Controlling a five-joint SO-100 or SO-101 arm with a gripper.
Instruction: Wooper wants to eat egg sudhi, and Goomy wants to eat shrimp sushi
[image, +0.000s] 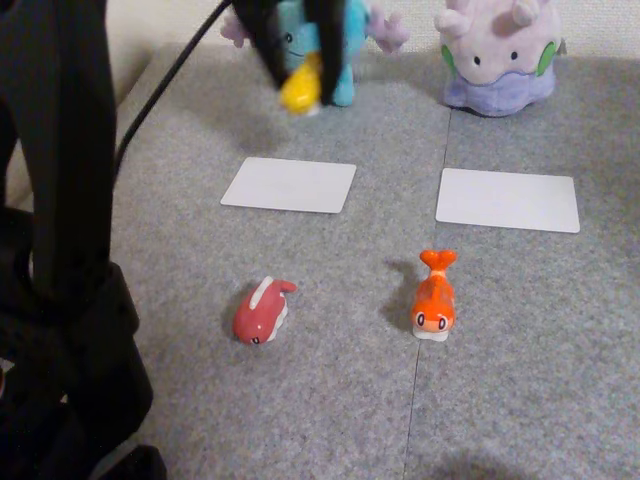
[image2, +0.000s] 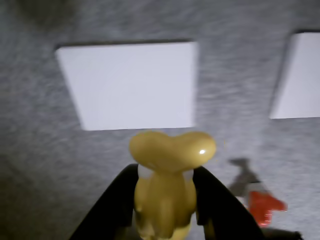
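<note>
The black pincer hangs in the air above the grey bench, clamped on the yellow egg sudhi, just in front of the blue Wooper at the back edge. In the wrist view the pincer grips the egg sudhi on both sides, its forked tail raised above a white card. Goomy sits at the back right of the other view, behind the second white card. The orange shrimp sushi stands near the front, well apart from a dark red figurine to its left.
</note>
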